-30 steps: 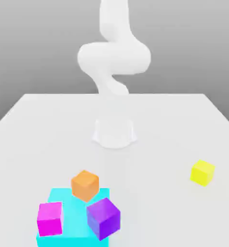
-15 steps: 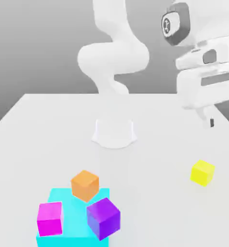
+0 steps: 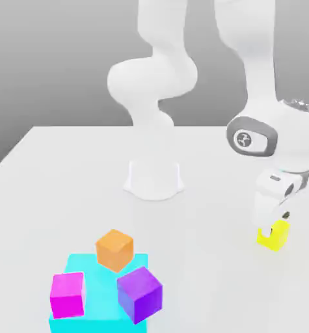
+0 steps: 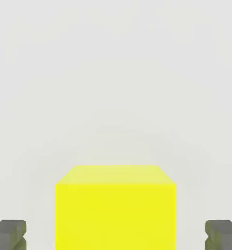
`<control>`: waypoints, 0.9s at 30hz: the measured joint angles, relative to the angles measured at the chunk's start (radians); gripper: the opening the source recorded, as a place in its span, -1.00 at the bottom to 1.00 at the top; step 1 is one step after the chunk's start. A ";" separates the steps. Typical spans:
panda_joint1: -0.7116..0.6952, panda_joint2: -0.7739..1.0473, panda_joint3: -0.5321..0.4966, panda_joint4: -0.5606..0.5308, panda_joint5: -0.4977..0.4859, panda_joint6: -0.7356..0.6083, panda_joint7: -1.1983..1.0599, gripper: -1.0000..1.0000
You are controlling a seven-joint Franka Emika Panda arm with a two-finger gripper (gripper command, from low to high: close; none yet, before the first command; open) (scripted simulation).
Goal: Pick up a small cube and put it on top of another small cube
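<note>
The small yellow cube (image 3: 274,239) rests on the white table (image 3: 53,169) at the exterior view's right. My gripper (image 3: 274,225) has come down right over it and is open. In the hand view the yellow cube (image 4: 116,210) stands between the two dark fingertips (image 4: 9,234), with a gap on each side and neither touching it. An orange cube (image 3: 115,249) of about the same size sits at the front left, at the far edge of a cyan slab (image 3: 80,263).
A magenta cube (image 3: 67,294) and a purple cube (image 3: 139,294) sit on the cyan slab beside the orange one. The arm's round white base (image 3: 154,177) stands mid-table. Open table lies between the slab and the yellow cube.
The arm has swung into view and the hand has dropped from high on the right down onto the yellow cube. None of the cubes has moved.
</note>
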 joint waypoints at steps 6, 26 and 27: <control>0.006 0.009 -0.008 0.002 -0.012 0.007 0.010 -1.00; -0.534 -0.243 -0.078 0.240 0.294 -0.478 -0.403 -1.00; -0.572 -0.242 -0.095 0.265 0.296 -0.502 -0.421 -1.00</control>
